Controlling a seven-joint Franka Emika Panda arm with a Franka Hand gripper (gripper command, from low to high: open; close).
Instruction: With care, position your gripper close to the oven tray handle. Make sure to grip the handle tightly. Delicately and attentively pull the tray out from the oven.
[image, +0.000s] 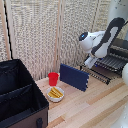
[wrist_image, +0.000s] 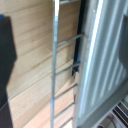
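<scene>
Exterior view, gripper (image: 90, 62) above tray (image: 104, 68) by its handle (image: 93, 73), oven (image: 120, 51) behind, grip perhaps loose, cannot tell.

Wooden counter (image: 95, 107), slatted screens behind. Far right in the exterior view: the oven (image: 121, 50), mostly cut off by the frame edge. Its oven tray (image: 102, 67) sticks out toward the left, thin black bars, the handle (image: 95, 74) along its outer edge. White arm bends down from upper right; the hand (image: 89, 62) sits low over the tray's left end, too small to tell how its fingers stand. Upright dark-blue panel (image: 74, 76) mid-counter. Left of it a red cup (image: 53, 78); just in front, a white bowl (image: 55, 94) with yellow pieces. Large black fabric bin (image: 20, 97) near left.
</scene>
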